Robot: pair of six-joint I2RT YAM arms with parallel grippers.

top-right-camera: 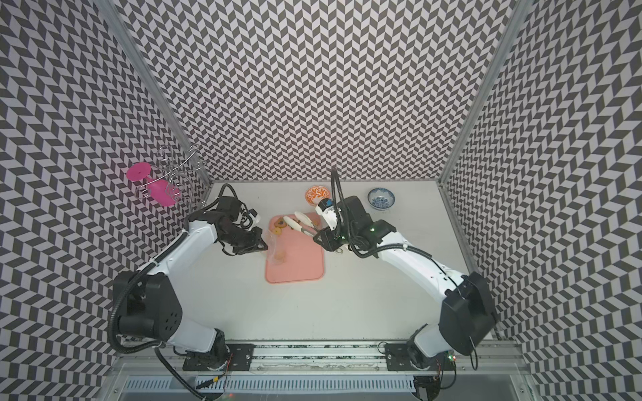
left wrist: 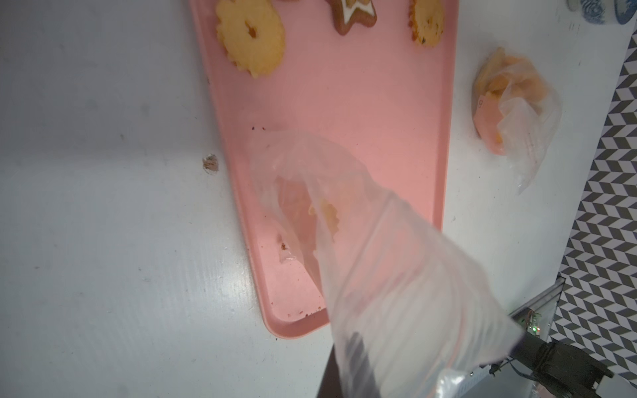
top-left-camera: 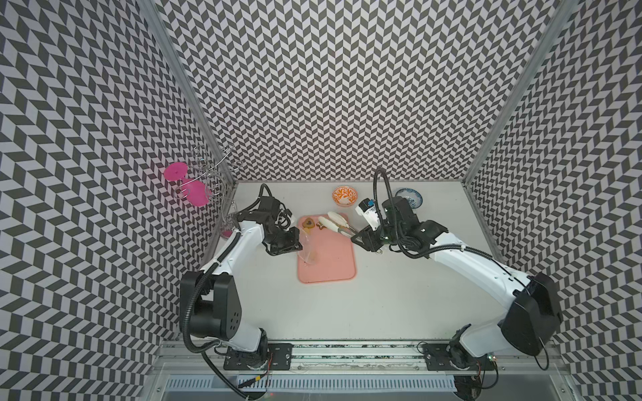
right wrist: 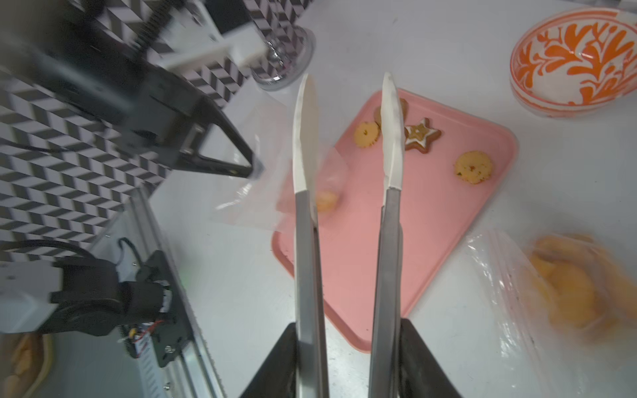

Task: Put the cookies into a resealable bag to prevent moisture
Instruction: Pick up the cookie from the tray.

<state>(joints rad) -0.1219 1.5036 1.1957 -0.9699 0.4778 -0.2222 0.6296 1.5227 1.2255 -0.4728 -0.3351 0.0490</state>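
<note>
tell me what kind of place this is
Probably a robot test cell staged as a kitchen counter: chevron-patterned walls box in a white table, a left arm and right arm are bolted to its front rail, and a pink tray holds cookies.

tray [top-left-camera: 333, 264]: pink, flat on the worktop [top-left-camera: 382, 305], mid-scene.
tongs [right wrist: 389, 241]: metal arms, white tips, tips apart above the tray's far end.
orange bowl [top-left-camera: 344, 195]: orange-and-white pattern, on the worktop beyond the tray, not touching it.
blue bowl [top-right-camera: 381, 199]: blue-and-white, right of the orange bowl, near the back wall.
wire rack [top-left-camera: 215, 166]: back-left corner.
pink glass [top-left-camera: 187, 184]: hangs by its foot from the rack.
walls [top-left-camera: 330, 86]: black-and-white chevron.
</note>
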